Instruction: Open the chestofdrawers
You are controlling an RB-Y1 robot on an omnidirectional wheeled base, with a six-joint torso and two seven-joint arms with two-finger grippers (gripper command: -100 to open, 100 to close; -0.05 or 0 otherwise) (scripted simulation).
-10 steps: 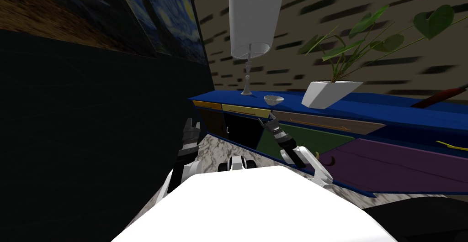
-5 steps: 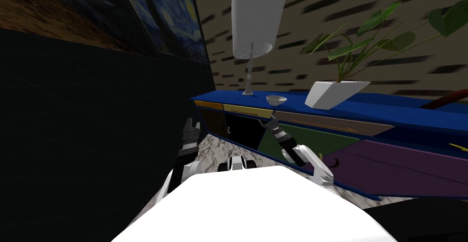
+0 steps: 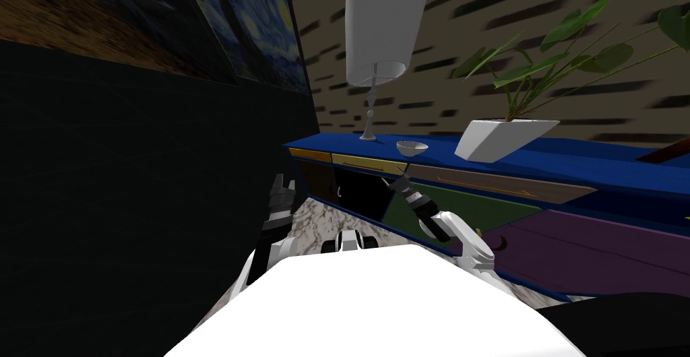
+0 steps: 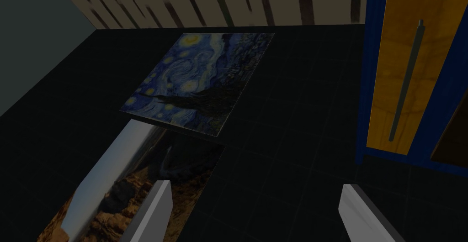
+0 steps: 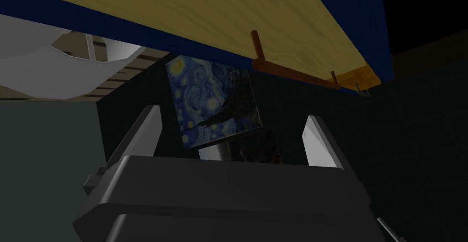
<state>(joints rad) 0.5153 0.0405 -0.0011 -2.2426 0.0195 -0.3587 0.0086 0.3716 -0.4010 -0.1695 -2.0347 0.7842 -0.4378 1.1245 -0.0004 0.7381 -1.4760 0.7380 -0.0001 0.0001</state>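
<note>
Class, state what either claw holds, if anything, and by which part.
Nothing. The right claw, near the handle of the yellow drawer, and the left claw stand open.

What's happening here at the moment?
The right gripper, open, is up at the yellow drawer of the blue chest. The drawer's brown handle lies just ahead of the fingertips, not yet between them, so nothing is gripped and the drawer looks shut. The left gripper hangs low by the dark wall, open too.
</note>
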